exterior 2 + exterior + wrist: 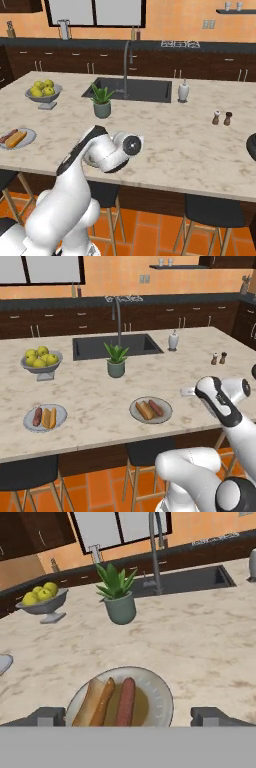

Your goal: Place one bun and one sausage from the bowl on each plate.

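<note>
Directly below the wide-open, empty gripper (128, 717) lies a plate (160, 694) holding a bun (95, 703) and sausage (125, 703), long axes running away from the fingers (210, 716).

Each plate (151, 409) (45, 418) holds one bun (144, 409) beside one sausage (156, 407).

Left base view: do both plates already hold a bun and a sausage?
Yes, the left plate and the right plate each carry one bun beside one sausage.
</note>
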You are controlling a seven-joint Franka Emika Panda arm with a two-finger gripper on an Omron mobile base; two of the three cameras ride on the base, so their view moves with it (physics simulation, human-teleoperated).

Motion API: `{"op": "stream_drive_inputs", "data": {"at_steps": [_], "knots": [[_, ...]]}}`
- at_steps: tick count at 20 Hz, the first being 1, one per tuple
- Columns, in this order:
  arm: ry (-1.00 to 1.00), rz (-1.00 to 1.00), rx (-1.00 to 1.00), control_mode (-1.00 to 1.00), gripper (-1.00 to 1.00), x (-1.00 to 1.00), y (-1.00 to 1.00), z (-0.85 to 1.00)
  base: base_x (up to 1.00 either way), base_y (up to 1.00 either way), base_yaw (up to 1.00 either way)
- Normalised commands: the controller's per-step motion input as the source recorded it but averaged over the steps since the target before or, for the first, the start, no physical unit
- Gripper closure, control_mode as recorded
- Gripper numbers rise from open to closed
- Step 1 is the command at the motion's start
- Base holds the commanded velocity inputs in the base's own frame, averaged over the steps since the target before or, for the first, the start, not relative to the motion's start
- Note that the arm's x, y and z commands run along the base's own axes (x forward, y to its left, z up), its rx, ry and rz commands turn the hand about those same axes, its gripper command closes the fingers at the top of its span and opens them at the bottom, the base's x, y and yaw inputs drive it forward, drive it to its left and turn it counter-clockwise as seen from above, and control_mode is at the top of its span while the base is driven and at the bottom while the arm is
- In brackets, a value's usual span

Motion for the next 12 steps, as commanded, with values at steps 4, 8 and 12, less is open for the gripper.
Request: {"op": "stream_drive_inputs", "data": {"at_steps": [4, 8, 12], "knots": [[-0.19, 0.04, 0.2, -1.0, -1.0, -0.21, -0.26, 0.36, 0.0, 0.0, 0.0], [-0.07, 0.01, 0.09, -1.0, -1.0, -0.22, -0.36, 0.17, 0.0, 0.0, 0.0], [0.0, 0.0, 0.01, -1.0, -1.0, -0.23, -0.45, 0.02, 0.0, 0.0, 0.0]]}}
